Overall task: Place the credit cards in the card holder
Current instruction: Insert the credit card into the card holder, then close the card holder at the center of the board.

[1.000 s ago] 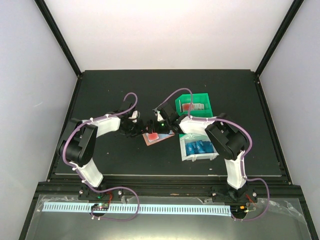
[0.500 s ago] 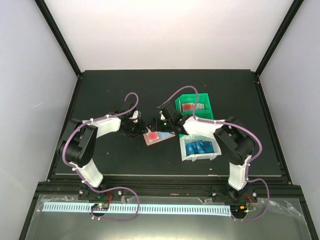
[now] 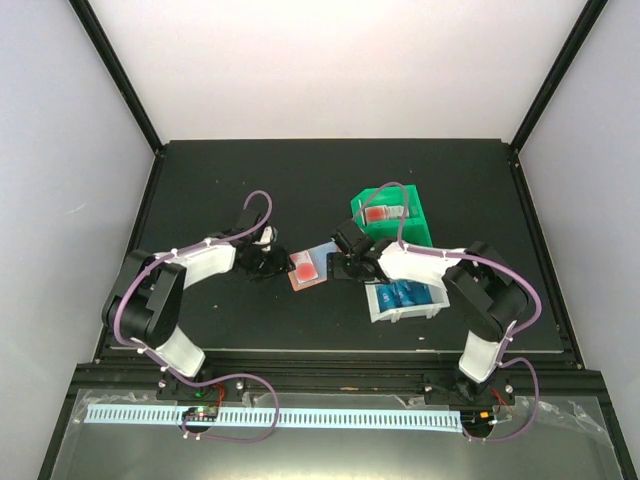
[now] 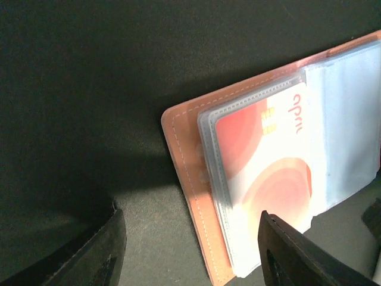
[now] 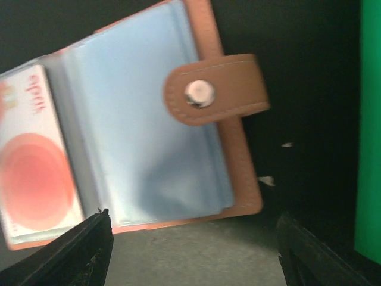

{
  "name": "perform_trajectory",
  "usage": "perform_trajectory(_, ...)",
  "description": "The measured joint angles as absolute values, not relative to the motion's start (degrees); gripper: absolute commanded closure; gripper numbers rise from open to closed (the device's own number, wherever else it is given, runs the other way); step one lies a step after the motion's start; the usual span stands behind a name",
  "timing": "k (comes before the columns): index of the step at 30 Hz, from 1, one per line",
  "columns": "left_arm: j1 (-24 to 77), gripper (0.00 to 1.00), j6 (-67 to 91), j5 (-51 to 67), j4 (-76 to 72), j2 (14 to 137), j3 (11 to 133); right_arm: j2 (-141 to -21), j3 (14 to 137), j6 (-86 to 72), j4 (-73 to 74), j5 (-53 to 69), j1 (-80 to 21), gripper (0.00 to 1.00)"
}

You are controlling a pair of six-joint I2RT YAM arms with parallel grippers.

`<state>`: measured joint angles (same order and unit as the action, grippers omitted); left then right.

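The salmon-pink card holder (image 3: 308,268) lies open and flat on the black mat between my two grippers. A red-and-white card (image 4: 262,161) sits in its clear left pocket, and its snap tab (image 5: 214,89) is folded back left over the blue pocket. My left gripper (image 3: 275,264) is open at the holder's left edge (image 4: 184,155), its fingers (image 4: 89,256) straddling that near corner without pinching it. My right gripper (image 3: 335,265) is open over the holder's right end (image 5: 238,173), with the holder's edge between its fingers (image 5: 71,256). Blue credit cards (image 3: 400,295) lie in the white bin.
The white bin (image 3: 372,305) sits right of the holder, close under my right arm. Behind it is a green bin (image 3: 412,215) with a red card (image 3: 380,213) inside; its green wall (image 5: 369,119) shows at the right wrist view's edge.
My left gripper has opened. The right gripper has moved to the holder's right end, toward the bins, leaving the holder spread flat.
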<state>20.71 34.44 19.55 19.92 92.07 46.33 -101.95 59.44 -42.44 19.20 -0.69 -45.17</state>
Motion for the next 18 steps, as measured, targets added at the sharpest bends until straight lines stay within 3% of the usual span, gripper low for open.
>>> perform_trajectory(10,21.1,0.3,35.5,21.5,17.4,87.7,41.2,-102.0,60.6,-43.1,25.8,-13.7,-44.9,0.18)
perform_trajectory(18,21.3,0.31,38.3,22.8,16.1,87.4,40.3,-106.1,66.5,-34.1,22.2,-13.0,-44.6,0.19)
